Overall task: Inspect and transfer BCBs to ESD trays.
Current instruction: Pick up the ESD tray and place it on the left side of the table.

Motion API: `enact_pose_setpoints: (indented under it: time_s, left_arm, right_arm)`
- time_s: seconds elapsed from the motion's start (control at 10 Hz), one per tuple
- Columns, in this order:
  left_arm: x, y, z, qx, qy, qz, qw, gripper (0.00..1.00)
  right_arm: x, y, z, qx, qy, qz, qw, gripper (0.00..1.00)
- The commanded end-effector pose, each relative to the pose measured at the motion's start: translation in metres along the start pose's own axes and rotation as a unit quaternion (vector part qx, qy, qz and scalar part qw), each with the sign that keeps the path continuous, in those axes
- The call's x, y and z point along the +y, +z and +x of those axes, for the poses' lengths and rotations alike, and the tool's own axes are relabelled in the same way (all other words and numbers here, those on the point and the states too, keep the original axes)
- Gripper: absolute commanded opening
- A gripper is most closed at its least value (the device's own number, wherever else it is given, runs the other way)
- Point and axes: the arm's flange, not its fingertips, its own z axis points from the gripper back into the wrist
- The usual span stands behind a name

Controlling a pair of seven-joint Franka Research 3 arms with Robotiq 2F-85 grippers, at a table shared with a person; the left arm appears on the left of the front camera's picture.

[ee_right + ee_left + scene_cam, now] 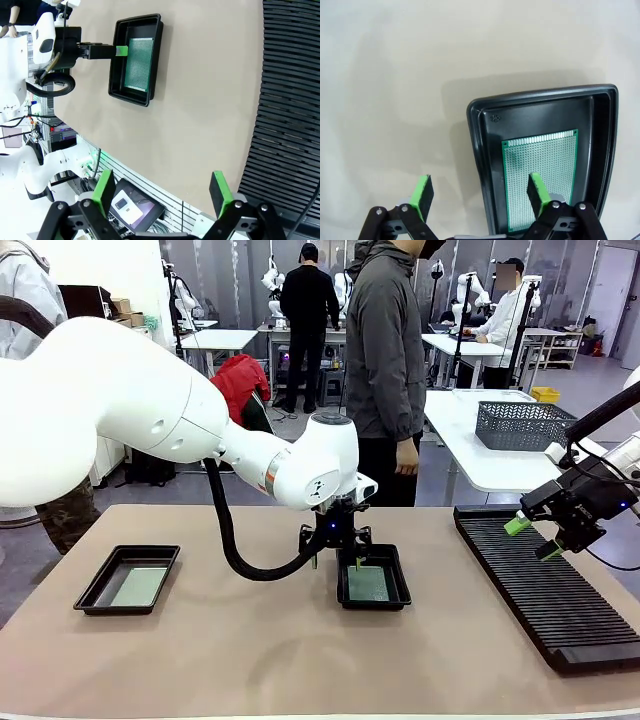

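The left gripper (337,562) hangs with its jaws spread wide and nothing between them, straddling the near-left rim of the shallow black plastic ESD tray (402,585) at mid-table. In the left wrist view one green fingertip (539,194) sits above the thin green perforated circuit board (540,172) lying flat on the tray floor, while the other fingertip (423,197) is over bare table outside the rim.

Judged from this, the board is already set down and the step in hand is closing the open jaws on the tray's rim to grip it. To do it well, keep the raised rim between the fingers so the inner finger does not drag across the board, and close on the rim; only then move.

A second identical black tray (95,592), well to the left of this gripper, also holds a pale green board (139,586).

The right gripper (532,538) hovers, jaws wide and empty, above the long black ribbed slotted rack (560,600) far to the right. No boards can be made out in its slots.
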Motion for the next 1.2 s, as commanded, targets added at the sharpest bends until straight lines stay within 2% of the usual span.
enact_pose_setpoints:
  time_s: [0.0, 0.1, 0.2, 0.7, 0.8, 0.9, 1.0, 1.1]
  left_arm:
    - [-0.0003, -0.0024, 0.0024, -0.002, 0.018, 0.019, 1.000, 1.00]
    - [0.0020, 0.0015, 0.0009, 0.000, 0.032, 0.019, 0.999, 1.00]
    - [0.0007, -0.0026, 0.0011, 0.002, 0.004, 0.002, 1.000, 1.00]
    - [0.0005, -0.0032, 0.0007, 0.003, 0.009, 0.003, 1.000, 1.00]
    - [0.0013, -0.0019, 0.0017, 0.008, 0.017, 0.001, 1.000, 0.93]
    - [0.0008, -0.0029, 0.0027, 0.014, 0.021, -0.001, 1.000, 0.93]
    - [-0.0012, -0.0042, 0.0030, 0.018, 0.023, 0.000, 1.000, 0.86]
    - [-0.0015, -0.0049, 0.0035, 0.021, 0.025, -0.002, 0.999, 0.87]
  right_arm:
    - [0.0025, 0.0000, 0.0000, -0.005, -0.007, 0.002, 1.000, 1.00]
    - [0.0025, 0.0000, 0.0000, -0.005, -0.007, 0.002, 1.000, 1.00]
    - [0.0025, 0.0000, 0.0000, -0.005, -0.007, 0.002, 1.000, 1.00]
    - [0.0025, 0.0000, 0.0000, -0.005, -0.007, 0.002, 1.000, 1.00]
    - [0.0025, 0.0000, 0.0000, -0.005, -0.007, 0.002, 1.000, 1.00]
    - [0.0025, 0.0000, 0.0000, -0.005, -0.007, 0.002, 1.000, 1.00]
    - [0.0025, 0.0000, 0.0000, -0.005, -0.007, 0.002, 1.000, 1.00]
    - [0.0025, 0.0000, 0.0000, -0.005, -0.007, 0.002, 1.000, 1.00]
